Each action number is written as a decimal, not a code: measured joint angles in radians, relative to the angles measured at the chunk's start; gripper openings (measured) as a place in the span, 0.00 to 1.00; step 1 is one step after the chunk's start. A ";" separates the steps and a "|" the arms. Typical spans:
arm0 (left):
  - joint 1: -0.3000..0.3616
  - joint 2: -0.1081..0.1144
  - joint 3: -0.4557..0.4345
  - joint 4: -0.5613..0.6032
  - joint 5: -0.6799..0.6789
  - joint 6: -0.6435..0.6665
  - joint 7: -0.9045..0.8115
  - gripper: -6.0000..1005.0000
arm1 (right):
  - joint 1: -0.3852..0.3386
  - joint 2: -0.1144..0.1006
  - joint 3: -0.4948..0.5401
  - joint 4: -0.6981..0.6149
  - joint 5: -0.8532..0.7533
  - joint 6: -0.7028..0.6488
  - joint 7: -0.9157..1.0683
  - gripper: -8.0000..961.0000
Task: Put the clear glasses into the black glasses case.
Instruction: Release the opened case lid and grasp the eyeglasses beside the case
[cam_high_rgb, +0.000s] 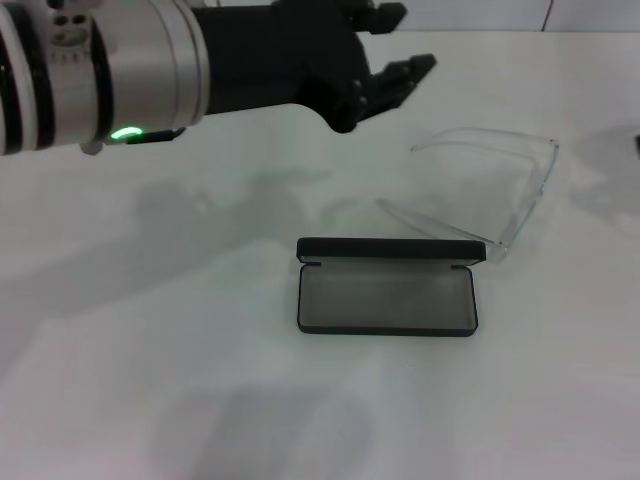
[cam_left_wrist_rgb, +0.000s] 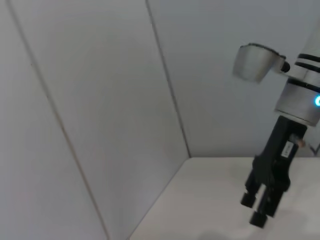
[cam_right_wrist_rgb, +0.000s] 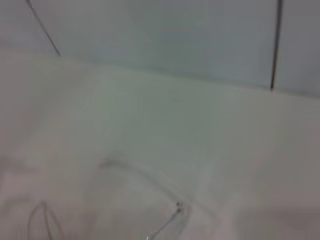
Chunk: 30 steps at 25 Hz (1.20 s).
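Glasses (cam_high_rgb: 500, 190) barely readable behind the open case (cam_high_rgb: 388, 298); left gripper (cam_high_rgb: 398, 45) hovers spread, empty; right gripper (cam_left_wrist_rgb: 257, 207), farther off, can't tell.

In the head view the left arm (cam_high_rgb: 110, 70) is a thick silver-grey metal cylinder with black rings and white bands near its end, and a small green light (cam_high_rgb: 125, 132) glows on its lower side. After it comes a matt black wrist block, then the black left gripper (cam_high_rgb: 398, 42) with two short angular fingers. In the left wrist view the right arm (cam_left_wrist_rgb: 300, 95) is silver with thin black stripes, a blue light, a grey round cap, and a slim black right gripper (cam_left_wrist_rgb: 260, 207) with blocky fingertips.
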 joint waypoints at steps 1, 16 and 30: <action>-0.001 0.000 -0.009 -0.013 -0.011 -0.002 0.013 0.43 | 0.021 0.004 -0.013 0.010 -0.030 0.001 0.018 0.74; -0.011 0.002 -0.070 -0.165 -0.079 -0.032 0.152 0.43 | 0.243 0.028 -0.240 0.283 -0.147 0.213 0.286 0.72; -0.020 0.004 -0.067 -0.218 -0.090 -0.026 0.224 0.43 | 0.223 0.030 -0.290 0.424 -0.123 0.295 0.353 0.67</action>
